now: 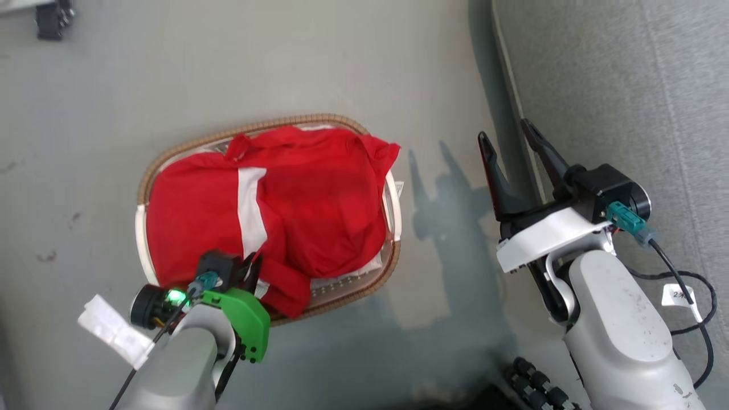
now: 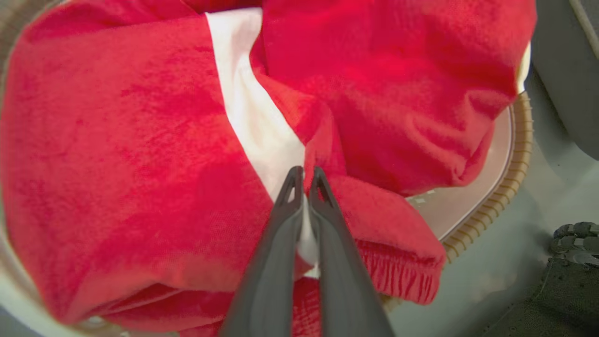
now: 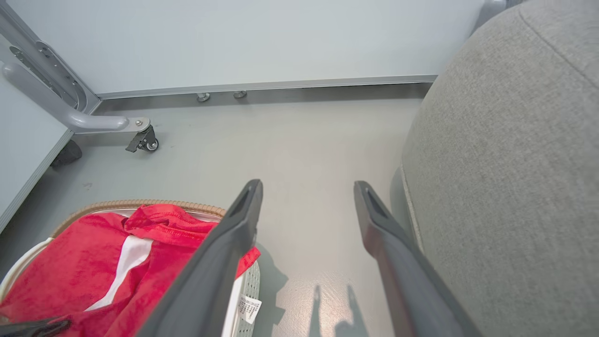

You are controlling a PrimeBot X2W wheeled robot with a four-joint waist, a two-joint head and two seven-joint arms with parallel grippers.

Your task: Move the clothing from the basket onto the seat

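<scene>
Left gripper [image 2: 305,175]: fingers are clenched on a white-striped fold of the clothing [image 1: 319,210]. The clothing is heaped in the basket [image 1: 188,145]. It is judged soft, light and limp, so a bunched fold is best pinched. Right gripper [image 1: 504,134]: fingers are spread, empty, beside the seat [image 1: 626,85].

There is one basket [image 1: 319,118] at the left and one grey seat [image 1: 626,85] at the right. The clothing [image 1: 324,199] lies in one red heap showing one broad white stripe [image 1: 250,205]; its garments cannot be counted. There are two grippers, the left gripper [image 2: 305,173] and the right gripper [image 1: 504,130], each two-fingered.
</scene>
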